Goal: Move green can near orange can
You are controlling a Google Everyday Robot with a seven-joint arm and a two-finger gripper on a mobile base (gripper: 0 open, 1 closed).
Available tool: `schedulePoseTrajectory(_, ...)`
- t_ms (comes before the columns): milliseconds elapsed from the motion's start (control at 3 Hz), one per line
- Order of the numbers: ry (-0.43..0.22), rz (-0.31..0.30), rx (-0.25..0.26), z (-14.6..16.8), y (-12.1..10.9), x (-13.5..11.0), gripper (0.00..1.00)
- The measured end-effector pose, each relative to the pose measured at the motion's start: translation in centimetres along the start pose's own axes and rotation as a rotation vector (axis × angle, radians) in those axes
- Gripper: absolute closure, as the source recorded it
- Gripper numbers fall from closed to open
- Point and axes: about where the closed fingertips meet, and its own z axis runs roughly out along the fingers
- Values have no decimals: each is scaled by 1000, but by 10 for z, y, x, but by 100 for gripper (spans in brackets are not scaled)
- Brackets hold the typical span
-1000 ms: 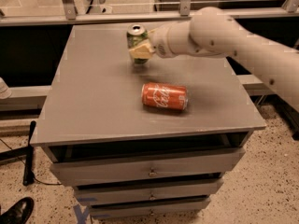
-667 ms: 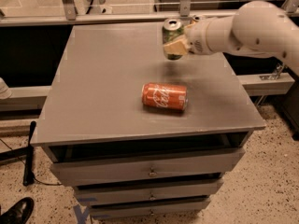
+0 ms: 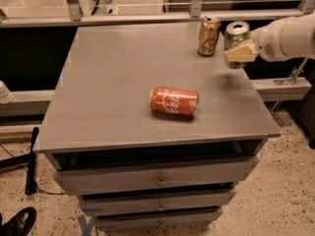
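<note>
Jaws of the gripper (image 3: 239, 51) are clamped on the green can (image 3: 237, 34), parted only as far as the can's body allows. 1 pale finger pad (image 3: 243, 53) lies across the lower front of the can; the other finger is hidden behind it. The green can sits upright in the grip, its silver top rising above the jaws and a sliver of its base showing below the pad. It appears to hang clear of the table (image 3: 113, 77), with a faint shadow on the grey top directly under the jaws.

Just beside the jaws, toward the picture's left and slightly farther back, the orange can (image 3: 209, 36) stands upright on the table. A narrow gap separates the 2 cans; they are not touching.

Well apart from the jaws, nearer the camera and to the picture's left, 1 red can (image 3: 174, 101) lies on its side near the table's middle.

Behind the jaws, the white arm (image 3: 288, 36) runs off toward the picture's right edge. Far below the jaws, drawers (image 3: 157, 181) are stacked under the tabletop.
</note>
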Motion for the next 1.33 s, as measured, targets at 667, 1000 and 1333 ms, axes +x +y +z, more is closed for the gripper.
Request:
schedulePoseTrajectory(667, 18, 68, -17, 8, -29, 29, 100)
schedulePoseTrajectory(1000, -14, 78, -37, 26, -36, 20, 100)
schedulePoseTrajectory(1333, -40, 79, -61, 45, -38, 8, 100)
